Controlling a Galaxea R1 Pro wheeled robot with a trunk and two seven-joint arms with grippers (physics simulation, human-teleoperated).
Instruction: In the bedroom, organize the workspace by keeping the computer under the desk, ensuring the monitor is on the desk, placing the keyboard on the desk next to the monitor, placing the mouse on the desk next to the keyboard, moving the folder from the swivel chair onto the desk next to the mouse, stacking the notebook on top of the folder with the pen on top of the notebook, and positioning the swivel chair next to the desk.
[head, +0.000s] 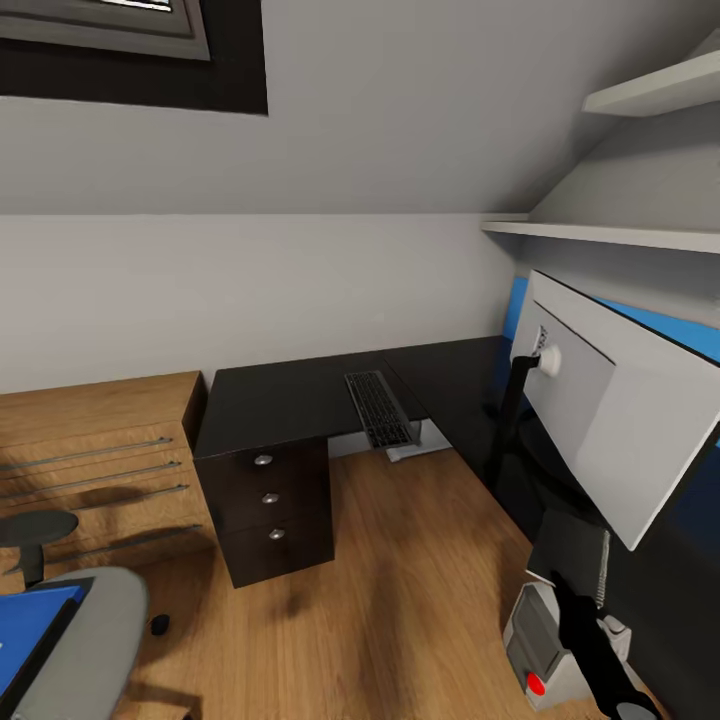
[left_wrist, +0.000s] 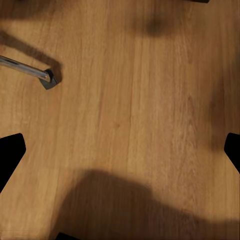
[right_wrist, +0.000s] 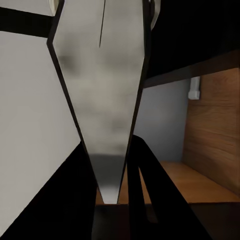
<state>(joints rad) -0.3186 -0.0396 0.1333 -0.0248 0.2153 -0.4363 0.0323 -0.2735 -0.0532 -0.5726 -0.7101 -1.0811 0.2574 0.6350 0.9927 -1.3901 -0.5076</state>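
The black desk (head: 290, 395) carries the keyboard (head: 380, 408), which overhangs its inner edge. The monitor (head: 610, 420) shows its pale back at right, on its slim stand. Below it stands the computer (head: 535, 650) with its red light. My right gripper (head: 560, 585) (right_wrist: 110, 195) looks shut on the grey spiral notebook (head: 575, 548) (right_wrist: 102, 100), held upright above the computer. The swivel chair (head: 85, 640) at lower left holds the blue folder (head: 30, 625). My left gripper (left_wrist: 120, 150) is open over bare floor. Mouse and pen are out of view.
A low light-wood cabinet (head: 95, 450) stands left of the desk's drawers (head: 270, 500). Wall shelves (head: 610, 235) hang above the monitor. Wood floor (head: 400, 590) lies between chair and desk. A chrome chair leg with castor (left_wrist: 45, 77) lies near the left gripper.
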